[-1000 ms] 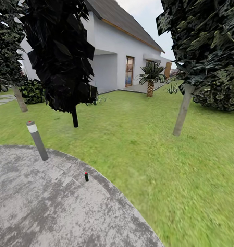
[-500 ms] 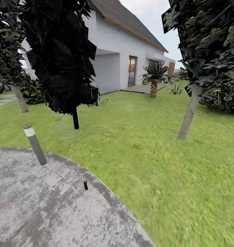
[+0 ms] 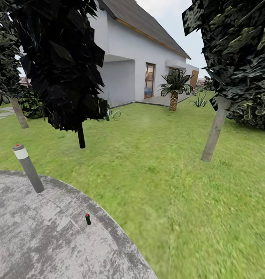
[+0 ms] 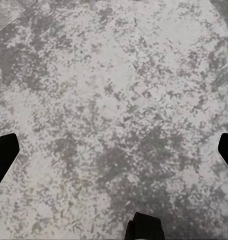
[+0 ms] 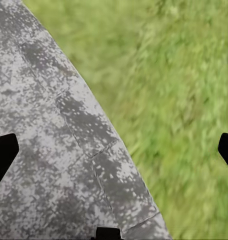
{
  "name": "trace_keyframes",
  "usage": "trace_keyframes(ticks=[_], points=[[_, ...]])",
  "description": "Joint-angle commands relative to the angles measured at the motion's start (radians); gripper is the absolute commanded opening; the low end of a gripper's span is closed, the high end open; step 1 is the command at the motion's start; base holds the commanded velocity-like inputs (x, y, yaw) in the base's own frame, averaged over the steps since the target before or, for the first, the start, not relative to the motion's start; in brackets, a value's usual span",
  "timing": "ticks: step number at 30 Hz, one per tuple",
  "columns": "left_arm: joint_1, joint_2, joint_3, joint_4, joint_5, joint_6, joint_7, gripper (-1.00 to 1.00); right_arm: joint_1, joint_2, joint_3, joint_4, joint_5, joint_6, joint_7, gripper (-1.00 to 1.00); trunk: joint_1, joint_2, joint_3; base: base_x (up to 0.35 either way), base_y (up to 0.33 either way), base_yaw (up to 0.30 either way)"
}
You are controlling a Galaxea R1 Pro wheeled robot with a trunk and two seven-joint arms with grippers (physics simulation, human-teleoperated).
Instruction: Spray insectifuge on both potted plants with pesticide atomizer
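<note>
The garden lawn [image 3: 159, 162] spreads ahead of me, with the round grey stone patio [image 3: 35, 236] near my base. The pesticide atomizer is in view, but the potted plants are out of view. My left gripper [image 4: 114, 155] hangs open over bare patio stone, its dark fingertips [image 4: 3, 155] wide apart with nothing between them. My right gripper [image 5: 114, 152] is open too, above the patio's curved edge where stone meets grass, its fingertips [image 5: 226, 150] holding nothing.
A grey bollard lamp [image 3: 27, 167] with a red dot stands at the patio rim. The small dark pesticide atomizer with a red tip [image 3: 87, 219] stands on the stone. Three tree trunks [image 3: 213, 133] [image 3: 81, 137] rise from the lawn. A white house [image 3: 136, 58] and a palm [image 3: 173, 91] lie beyond.
The whole head picture has shifted: bollard and red-tipped atomizer slid left and down, so the camera has moved. Nothing in the garden itself has moved.
</note>
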Motion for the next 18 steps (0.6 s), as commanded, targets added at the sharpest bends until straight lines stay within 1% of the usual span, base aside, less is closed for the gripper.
trace_keyframes(ticks=[1,6,8,11,18], points=[[-0.001,0.0,-0.003,0.001,0.01,-0.003,-0.001,1.0,-0.001,0.0,-0.001,0.0,0.008,-0.003,0.0,1.0,0.0,0.0,-0.001,0.29,-0.206,0.0],[-0.001,0.0,-0.002,0.001,0.01,-0.003,-0.001,1.0,-0.001,0.0,-0.002,-0.001,0.007,-0.002,0.0,1.0,0.0,0.0,-0.001,0.29,-0.206,0.002],[-0.001,0.0,-0.002,0.001,0.01,-0.003,-0.001,1.0,-0.001,0.0,-0.002,-0.001,0.007,-0.002,0.0,1.0,0.0,0.0,-0.001,0.29,-0.207,0.103],[-0.001,0.0,-0.002,0.001,0.01,-0.003,-0.001,1.0,-0.001,0.0,-0.001,-0.001,0.007,-0.002,0.0,1.0,0.0,0.0,-0.001,0.29,-0.207,0.201],[-0.001,0.0,-0.002,0.001,0.01,-0.003,-0.001,1.0,-0.001,0.001,-0.001,0.0,0.007,-0.002,0.0,1.0,0.0,0.0,-0.001,0.29,-0.207,0.265]])
